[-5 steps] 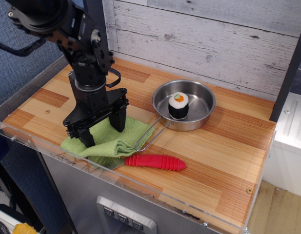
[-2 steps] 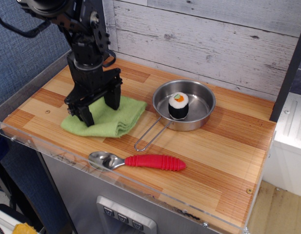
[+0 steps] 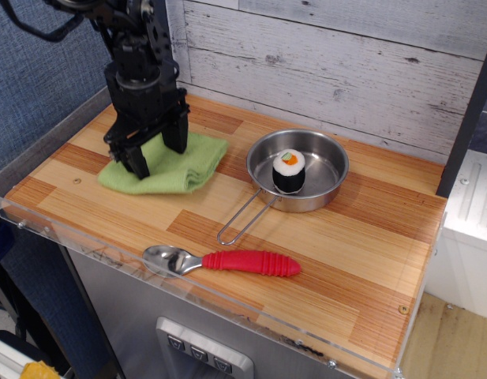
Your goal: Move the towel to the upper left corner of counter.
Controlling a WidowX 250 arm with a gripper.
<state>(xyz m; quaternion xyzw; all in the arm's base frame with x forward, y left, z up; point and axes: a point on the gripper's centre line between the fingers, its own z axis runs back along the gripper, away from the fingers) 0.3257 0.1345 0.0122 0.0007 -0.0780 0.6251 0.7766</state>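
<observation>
The lime-green towel (image 3: 174, 164) lies on the striped wooden counter (image 3: 338, 237), toward its back left part. My black gripper (image 3: 158, 155) comes down on the towel from above. Its two fingers (image 3: 138, 163) dig into the cloth with a raised fold held between them, and they hide the towel's middle. The towel's right edge reaches close to the steel pan.
A steel pan (image 3: 318, 162) holding a sushi roll (image 3: 289, 170) stands right of the towel, its wire handle (image 3: 243, 219) pointing to the front. A spoon with a red handle (image 3: 251, 262) lies near the front acrylic rim (image 3: 93, 251). A plank wall (image 3: 330, 55) rises behind.
The gripper has moved back and to the left, taking the towel along from the front edge. The spoon bowl that the towel covered now shows.
</observation>
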